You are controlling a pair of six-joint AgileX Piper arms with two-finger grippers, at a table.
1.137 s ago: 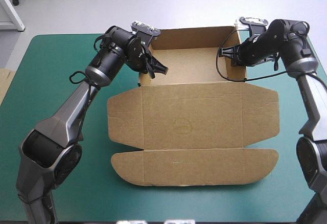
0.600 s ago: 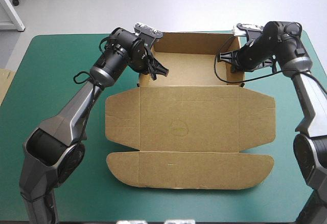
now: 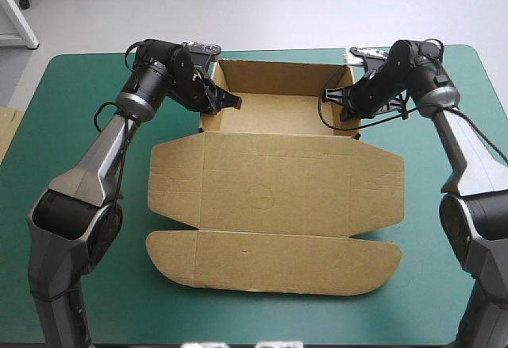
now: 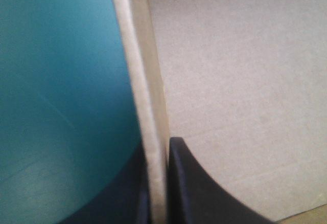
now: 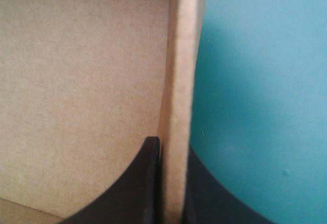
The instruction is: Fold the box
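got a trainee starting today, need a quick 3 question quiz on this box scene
1. True or false: the left hand hangs open above the box.
2. The lid is: A upright; B lying flat; C folded over the box.
3. Fill in: the right hand is shut on a side ____ of the box.

Key: 1 false, it is shut on the box; 2 B; 3 wall.
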